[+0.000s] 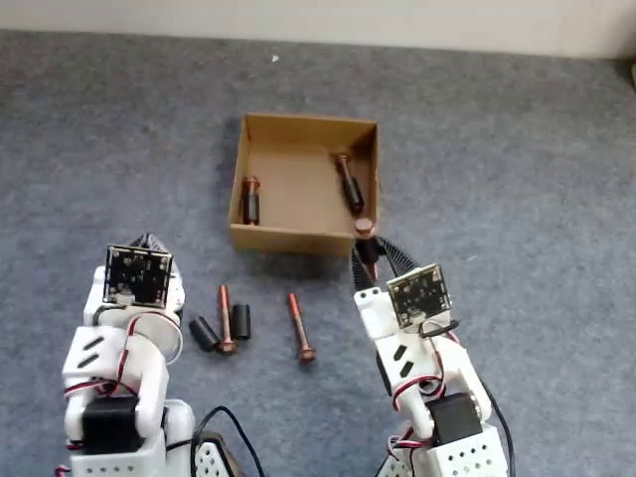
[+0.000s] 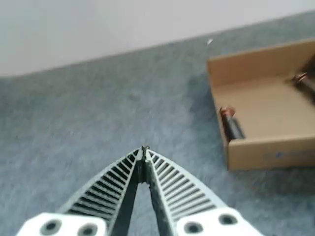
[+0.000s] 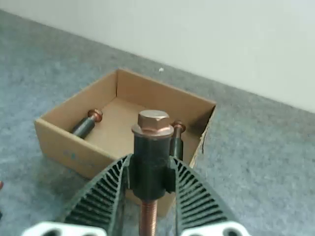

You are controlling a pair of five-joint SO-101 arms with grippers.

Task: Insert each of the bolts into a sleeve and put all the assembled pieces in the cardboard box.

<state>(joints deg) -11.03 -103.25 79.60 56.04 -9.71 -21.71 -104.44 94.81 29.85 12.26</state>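
My right gripper [image 3: 147, 179] is shut on an assembled piece [image 3: 150, 157], a copper bolt standing upright in a black sleeve; in the high view that gripper [image 1: 368, 260] holds it just outside the near right corner of the cardboard box [image 1: 260, 237]. Two assembled pieces lie in the box, one at the left [image 1: 250, 200] and one at the right [image 1: 349, 181]. On the carpet in front of the box lie two loose bolts [image 1: 226, 319] [image 1: 299, 325] and two black sleeves [image 1: 204, 332] [image 1: 240, 320]. My left gripper [image 2: 144, 153] is shut and holds nothing, at the near left above the carpet [image 1: 149, 241].
Grey carpet [image 1: 517, 179] covers the whole floor, with a pale wall [image 3: 221, 34] beyond the box. The box [image 2: 256, 93] lies apart from the left gripper's tips in the left wrist view. Open carpet stretches to the left and right of the box.
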